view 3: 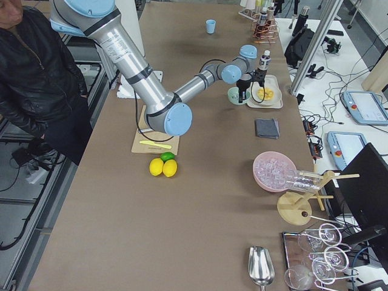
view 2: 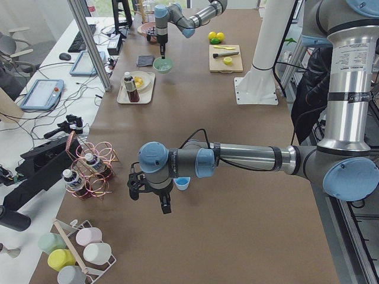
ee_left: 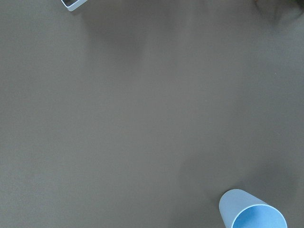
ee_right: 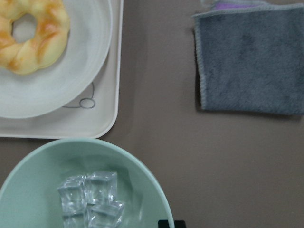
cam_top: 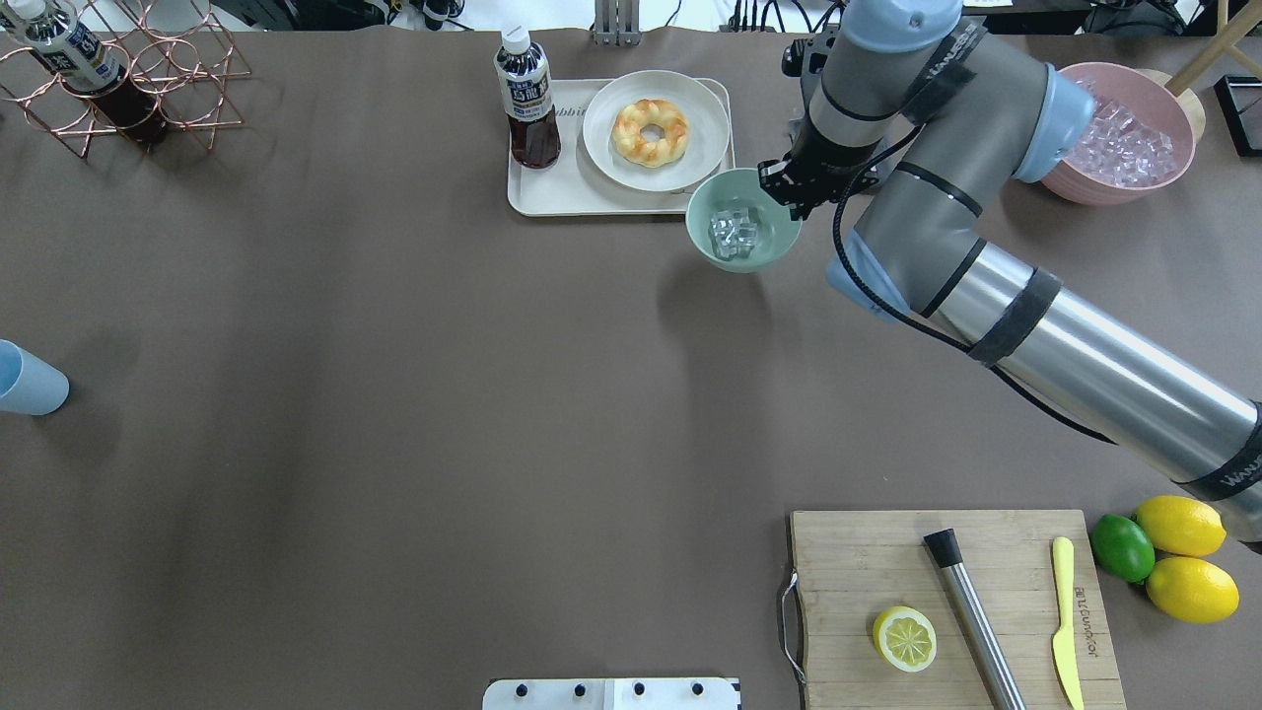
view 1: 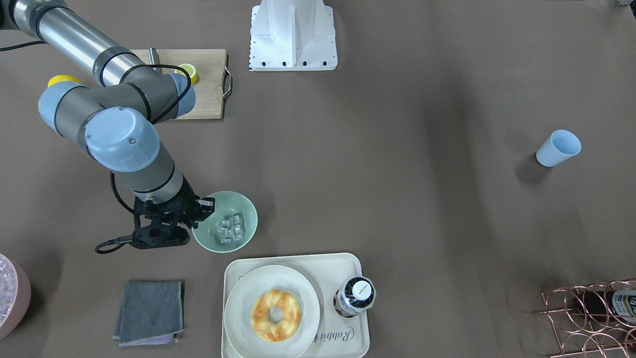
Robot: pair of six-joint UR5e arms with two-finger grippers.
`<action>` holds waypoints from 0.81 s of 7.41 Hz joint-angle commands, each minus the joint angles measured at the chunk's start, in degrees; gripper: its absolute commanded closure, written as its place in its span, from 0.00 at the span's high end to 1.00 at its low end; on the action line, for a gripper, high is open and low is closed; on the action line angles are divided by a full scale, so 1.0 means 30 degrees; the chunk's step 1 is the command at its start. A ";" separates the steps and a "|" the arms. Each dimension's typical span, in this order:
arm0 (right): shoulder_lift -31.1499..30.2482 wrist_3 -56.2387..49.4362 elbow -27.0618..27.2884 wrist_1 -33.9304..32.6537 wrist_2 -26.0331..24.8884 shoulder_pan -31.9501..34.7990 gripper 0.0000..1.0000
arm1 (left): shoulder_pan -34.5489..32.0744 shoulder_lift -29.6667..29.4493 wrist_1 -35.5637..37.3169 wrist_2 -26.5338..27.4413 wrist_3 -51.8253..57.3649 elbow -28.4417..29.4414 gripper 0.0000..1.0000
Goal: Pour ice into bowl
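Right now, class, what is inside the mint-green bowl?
A few clear ice cubes lie clustered on the bottom of the mint-green bowl. The right gripper at the rim hides a small part of the inner wall there.

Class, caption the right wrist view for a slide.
Ice cubes in the mint bowl, near a tray and grey cloth.

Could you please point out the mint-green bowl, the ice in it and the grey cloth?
mint-green bowl point(view 1: 247, 208), front-facing view, bare inner wall.
ice point(ee_right: 92, 197), right wrist view, middle of the cluster.
grey cloth point(view 1: 149, 311), front-facing view, its centre.
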 commanded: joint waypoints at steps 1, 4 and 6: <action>-0.0866 -0.2329 0.0071 -0.0420 0.1226 0.2122 0.00 | 0.0108 0.0143 0.0005 0.0002 0.0000 -0.0261 0.97; -0.3934 -0.7097 0.0859 -0.0537 0.3563 0.5079 0.00 | 0.0254 0.0550 0.0035 0.0002 -0.0290 -0.0728 0.97; -0.6017 -1.0353 0.1096 -0.0479 0.4335 0.6694 0.00 | 0.0284 0.0611 0.0005 0.0002 -0.0498 -0.0819 0.97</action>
